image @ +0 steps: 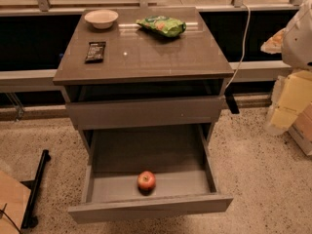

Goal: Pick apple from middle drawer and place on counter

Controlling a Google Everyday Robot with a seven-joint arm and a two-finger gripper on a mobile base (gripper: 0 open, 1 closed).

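Note:
The apple (pixel 146 180), small and red with yellowish patches, lies on the floor of the middle drawer (pixel 151 206), close to its front wall and near the centre. The drawer is pulled far out of the cabinet. The counter (pixel 146 57) is the glossy grey-brown top slab above it. My gripper is in view. Its fingers and a white rounded part of the arm (pixel 298 33) show at the right edge, well away from the apple.
On the counter stand a white bowl (pixel 101 18) at the back left, a green crinkled snack bag (pixel 162 26) at the back centre and a black wrapped bar (pixel 95 51) on the left. The top drawer (pixel 146 112) is closed. The yellow shapes at the right are my gripper's fingers.

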